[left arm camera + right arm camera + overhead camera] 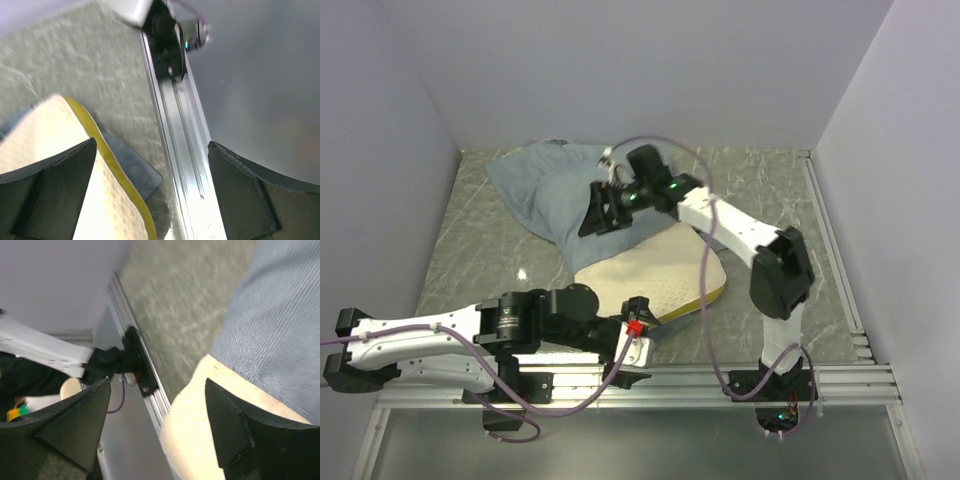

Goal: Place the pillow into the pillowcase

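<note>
- Blue-grey pillowcase point(542, 188) was lying rumpled toward the back of the marble-look table point(470, 262), plain side up.
- Only the far end of the cream foam pillow point(645, 275) was tucked into it. From overhead, the fabric lay over that end. In the left wrist view, a strip of the same cloth poked out from under the pillow's yellow side edge point(112, 167).
- So the pillow was partway in at best. Most of the slab stuck out toward the arms, near the aluminium rail point(180, 165) at the table's front edge.
- Right gripper point(157, 382) was out over the spot where the case's edge crossed the pillow. Its jaws were spread wide with nothing clamped between them. Its own camera showed bare foam in the gap and blue weave off to one side. Honestly couldn't tell whether a finger was actually touching the cloth.
- Left gripper point(151, 145) was held high above the near corner of the pillow, also wide apart and holding nothing. One finger point(47, 192) was over the foam and the other was out past the rail.
</note>
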`<state>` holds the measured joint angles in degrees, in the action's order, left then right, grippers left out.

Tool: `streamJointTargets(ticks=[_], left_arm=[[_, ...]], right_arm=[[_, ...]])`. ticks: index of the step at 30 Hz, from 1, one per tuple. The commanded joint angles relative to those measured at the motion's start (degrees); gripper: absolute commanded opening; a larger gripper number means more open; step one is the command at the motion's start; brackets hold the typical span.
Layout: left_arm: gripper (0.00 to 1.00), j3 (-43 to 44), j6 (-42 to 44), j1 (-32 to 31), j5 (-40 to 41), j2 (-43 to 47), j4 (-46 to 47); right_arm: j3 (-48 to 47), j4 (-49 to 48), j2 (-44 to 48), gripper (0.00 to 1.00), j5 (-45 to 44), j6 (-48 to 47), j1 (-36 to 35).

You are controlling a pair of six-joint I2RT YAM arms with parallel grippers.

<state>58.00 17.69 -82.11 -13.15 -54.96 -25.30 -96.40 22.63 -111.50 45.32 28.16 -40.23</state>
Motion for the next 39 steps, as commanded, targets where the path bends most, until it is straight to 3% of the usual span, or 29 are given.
streamJointTargets(ticks=[1, 6, 11, 15, 22, 25, 26, 27, 29, 30, 32, 33, 35, 39], left_arm=[[0.99, -3.2, -0.8, 0.2, 4.1, -2.1, 0.5], [0.99, -2.7, -2.2, 1.9, 16.7, -11.0, 7.6], [0.99, 2.8, -4.0, 8.5, 17.8, -24.1, 11.9], [0.99, 6.9, -0.6, 8.9, 22.9, -32.2, 14.8], [0.99, 15.6, 2.3, 9.5, 31.8, -47.5, 15.8], [0.99, 15.4, 2.7, 10.8, 32.4, -52.1, 16.1], [0.93, 15.4, 2.2, 12.3, 30.7, -52.7, 15.8], [0.75, 15.7, 1.1, 13.5, 28.4, -53.1, 13.7], [0.53, 17.1, -2.9, 18.0, 23.1, -51.9, 11.1], [0.37, 17.1, -3.6, 19.6, 14.8, -50.8, 10.0], [0.24, 14.7, -5.4, 24.9, 5.5, -44.5, 9.5], [0.12, 13.5, -5.8, 26.6, -3.5, -41.9, 9.8], [0.02, 10.4, -6.6, 30.0, -8.6, -35.8, 10.6], [0.0, 9.4, -6.7, 33.4, -18.7, -31.5, 8.1]], right_arm=[[-5.6, 4.8, 11.7, 0.8, 1.7, -4.2, 6.8], [2.0, 15.1, 19.4, 0.72, 0.5, -14.2, 16.6], [13.7, 16.3, 27.0, 0.79, -12.5, -20.7, 29.7], [18.0, 17.6, 24.9, 0.82, -19.5, -25.3, 39.2], [21.6, 17.4, 19.5, 0.85, -21.9, -27.6, 45.1], [22.0, 16.7, 18.3, 0.86, -22.4, -27.7, 45.3], [22.0, 16.7, 18.0, 0.86, -22.5, -27.7, 45.3], [22.0, 16.4, 17.1, 0.86, -23.0, -29.2, 45.3], [21.8, 16.1, 16.1, 0.86, -23.2, -30.0, 45.3], [21.7, 16.1, 14.7, 0.86, -23.1, -30.4, 45.3], [21.1, 16.4, 12.7, 0.86, -23.2, -31.9, 45.0], [20.9, 16.2, 10.5, 0.86, -23.3, -32.3, 44.9], [20.5, 15.3, 8.3, 0.84, -24.2, -32.7, 44.1], [20.5, 12.9, 4.5, 0.84, -22.1, -31.2, 41.6]])
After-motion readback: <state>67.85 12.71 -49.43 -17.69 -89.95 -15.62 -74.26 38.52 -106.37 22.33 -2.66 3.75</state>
